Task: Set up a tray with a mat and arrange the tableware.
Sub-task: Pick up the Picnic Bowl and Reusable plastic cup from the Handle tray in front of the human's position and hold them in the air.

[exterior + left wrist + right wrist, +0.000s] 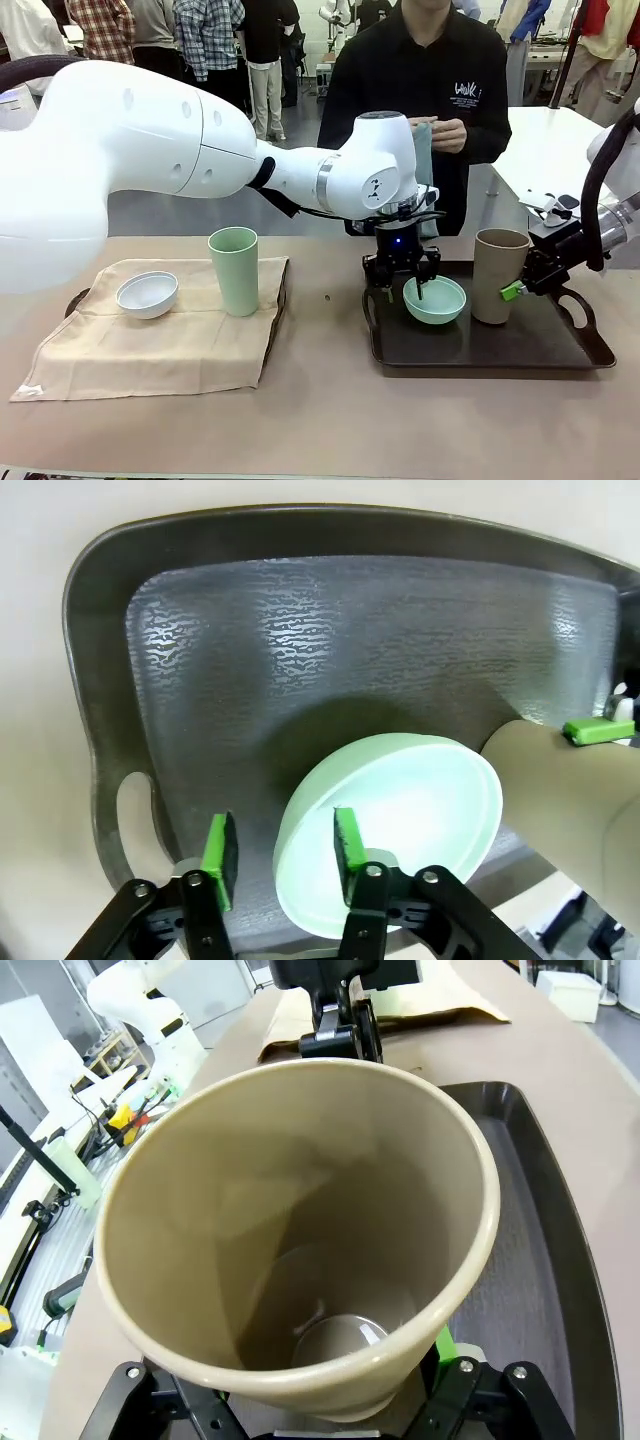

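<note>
The mint green bowl (434,299) sits at the left end of the dark tray (590,352). My left gripper (405,277) hangs over it, open, with the bowl's near rim between its spread fingers (347,840); one pad is inside the bowl (400,820), the other outside. Beside it on the tray stands the tan-brown cup (499,275), and my right gripper (516,289) is shut on its lower side. That cup (300,1210) looks empty from above. On the beige mat (150,350) at the left are the white bowl (147,294) and the mint green cup (233,270), both untouched.
A second dark tray's handle (74,301) peeks out from under the mat. The person across the table holds a folded greenish cloth (424,150) at chest height. Bare brown tabletop (320,420) lies between the mat and the dark tray.
</note>
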Available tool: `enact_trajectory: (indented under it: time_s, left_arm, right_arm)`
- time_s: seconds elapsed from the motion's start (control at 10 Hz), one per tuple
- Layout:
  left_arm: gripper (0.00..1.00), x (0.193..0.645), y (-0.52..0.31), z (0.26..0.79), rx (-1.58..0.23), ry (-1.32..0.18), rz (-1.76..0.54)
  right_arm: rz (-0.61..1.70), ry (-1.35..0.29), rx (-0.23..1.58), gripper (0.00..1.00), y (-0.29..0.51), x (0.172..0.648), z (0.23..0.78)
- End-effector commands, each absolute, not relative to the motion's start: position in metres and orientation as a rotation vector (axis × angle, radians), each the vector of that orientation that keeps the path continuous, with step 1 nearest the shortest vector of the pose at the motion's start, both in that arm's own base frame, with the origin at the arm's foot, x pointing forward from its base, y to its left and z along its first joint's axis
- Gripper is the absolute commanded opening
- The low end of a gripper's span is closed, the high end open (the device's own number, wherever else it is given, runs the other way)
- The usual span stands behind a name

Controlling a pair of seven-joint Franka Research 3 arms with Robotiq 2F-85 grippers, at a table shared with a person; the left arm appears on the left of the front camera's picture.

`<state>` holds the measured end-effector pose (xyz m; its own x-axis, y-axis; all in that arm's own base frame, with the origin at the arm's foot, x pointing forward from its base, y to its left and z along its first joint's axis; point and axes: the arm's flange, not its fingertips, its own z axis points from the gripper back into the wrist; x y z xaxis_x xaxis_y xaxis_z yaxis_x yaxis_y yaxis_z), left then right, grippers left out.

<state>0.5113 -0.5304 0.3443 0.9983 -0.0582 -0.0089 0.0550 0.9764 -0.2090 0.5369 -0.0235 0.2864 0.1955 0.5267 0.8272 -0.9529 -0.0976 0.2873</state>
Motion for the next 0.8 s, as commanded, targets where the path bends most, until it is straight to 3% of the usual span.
enact_trajectory:
  time_s: [0.0,0.1,0.2,0.3,0.4,0.5,0.7]
  left_arm:
    - [0.0,0.513,-0.531,0.344,-0.227,0.021,-0.065]
    - [0.03,0.512,-0.531,0.345,-0.224,0.02,-0.066]
    - [0.0,0.512,-0.531,0.346,-0.223,0.018,-0.067]
    - [0.0,0.511,-0.53,0.347,-0.22,0.015,-0.066]
    - [0.0,0.511,-0.529,0.348,-0.213,0.012,-0.067]
    - [0.0,0.51,-0.529,0.35,-0.205,0.004,-0.067]
    - [0.0,0.509,-0.526,0.356,-0.192,-0.004,-0.072]
  right_arm:
    - [1.361,-0.551,1.043,0.0,-0.023,0.538,0.278]
    - [1.367,-0.551,1.044,0.26,-0.023,0.538,0.278]
    - [1.372,-0.552,1.042,0.26,-0.023,0.537,0.278]
    - [1.378,-0.558,1.041,0.0,-0.022,0.537,0.278]
    - [1.384,-0.57,1.041,0.26,-0.024,0.537,0.28]
    - [1.388,-0.595,1.043,0.0,-0.029,0.535,0.284]
    - [1.398,-0.66,1.057,0.0,-0.043,0.531,0.297]
